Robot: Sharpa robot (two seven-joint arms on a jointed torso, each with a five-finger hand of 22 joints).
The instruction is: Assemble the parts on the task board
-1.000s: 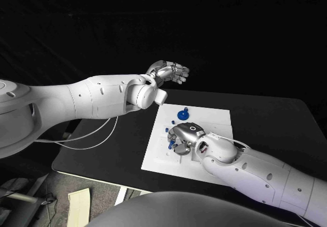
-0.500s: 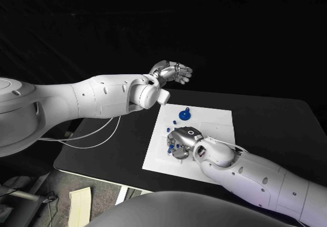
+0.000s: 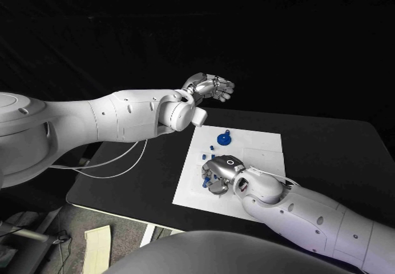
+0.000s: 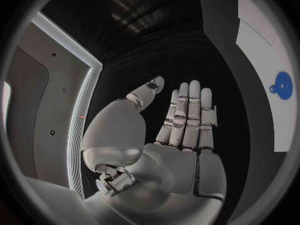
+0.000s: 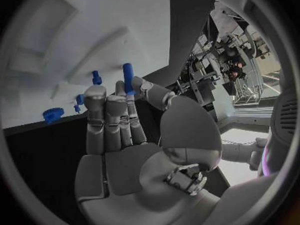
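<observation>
Head view: right hand (image 3: 221, 171) low over the near left part of the white task board (image 3: 262, 142), fingers bent down among the small blue pegs (image 3: 206, 181); contact hidden under the palm, so a hold cannot be told from here; blue gear (image 3: 222, 138) lying apart on the far part of the board, more small blue pegs between it and the hand; left hand (image 3: 210, 87) raised high over the black table (image 3: 329, 148), well apart from the board, nothing seen in it.

Left wrist view: left hand (image 4: 181, 130) flat, fingers straight and side by side, thumb out, palm bare, holding nothing; task board (image 4: 265, 50) and blue gear (image 4: 281, 85) off to one side, well apart.

Right wrist view: right hand (image 5: 119, 130) with fingers extended close together; blue peg (image 5: 128, 78) standing at the fingertips with the thumb near its side; seemingly pinched, yet a true pinch cannot be told; further pegs (image 5: 97, 77) upright on the board (image 5: 75, 35), blue gear (image 5: 53, 115) beyond.

Risks, by judgement: light or off-centre hold, peg tilting or slipping loose; closely set fingers brushing neighbouring pegs and toppling them; a skewed peg jamming at its hole; no bracing from the far-off left hand, so a sideways push possibly shifting the board.
</observation>
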